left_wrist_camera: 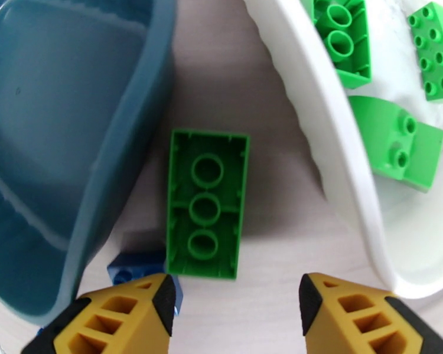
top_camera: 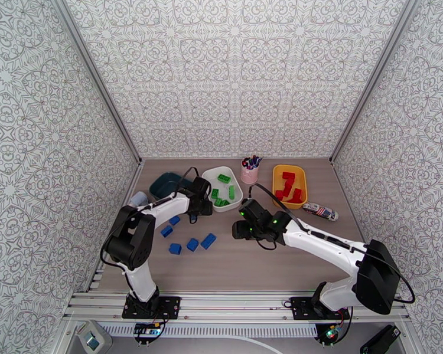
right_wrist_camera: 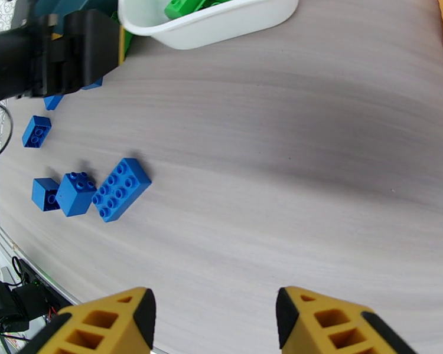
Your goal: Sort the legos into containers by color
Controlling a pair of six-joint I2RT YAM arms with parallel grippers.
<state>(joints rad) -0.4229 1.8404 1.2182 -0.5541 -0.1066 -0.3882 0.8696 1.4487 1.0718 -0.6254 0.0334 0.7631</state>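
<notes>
Table (top_camera: 251,264): pale wood-grain surface, matt, enclosed by patterned wall panels

Teal tub (left_wrist_camera: 56,143): shallow, rounded corners, smooth semi-gloss plastic with a thick rolled rim. It stands at the far left of the table and no bricks are visible inside it.

White tub (left_wrist_camera: 316,148): same rounded-rectangle form, glossy, just right of the teal tub. It holds the green bricks (top_camera: 223,190), one of which has a curved sloping top while another lies with its hollow underside up.

Yellow tub (top_camera: 299,172): same form, far right, holding the red bricks (top_camera: 288,185) in a loose heap.

Loose green brick (left_wrist_camera: 207,205): long rectangular block, lying upside down on the table in the gap between the teal and white tubs, with three round sockets and thin ribs showing.

Blue bricks (top_camera: 192,243): hard, shiny and studded, scattered on the near-left table. There is one flat eight-stud block (right_wrist_camera: 122,189), with squarer cubes beside it. A small blue piece (left_wrist_camera: 133,269) sits against the teal tub wall.

Pink cup (top_camera: 249,171): cylindrical, full of pens, between the white and yellow tubs.

Left gripper (left_wrist_camera: 238,297): yellow latticed fingers with black pads, jaws apart and empty, just short of the loose green brick.

Right gripper (right_wrist_camera: 215,305): same build, jaws apart and empty, over bare table
</notes>
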